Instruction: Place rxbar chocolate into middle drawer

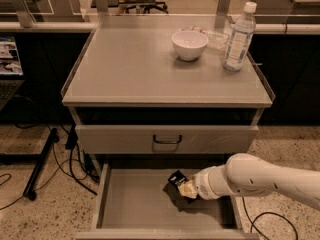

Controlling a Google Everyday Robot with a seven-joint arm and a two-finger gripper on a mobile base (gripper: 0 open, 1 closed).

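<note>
The middle drawer (131, 201) is pulled open at the bottom of the cabinet, its flat grey floor showing. My gripper (186, 187) reaches in from the right on a white arm (260, 179) and hangs over the drawer's middle right. It is shut on the rxbar chocolate (176, 178), a small black bar that sticks out tilted up to the left of the gripper. The bar is held just above the drawer floor and casts a dark shadow under it.
A closed grey drawer front with a dark handle (167, 139) sits above the open drawer. On the cabinet top (125, 69) stand a white bowl (189, 44), a clear plastic tray (216, 36) and a water bottle (238, 36). Cables and a stand leg (42, 161) lie on the floor at left.
</note>
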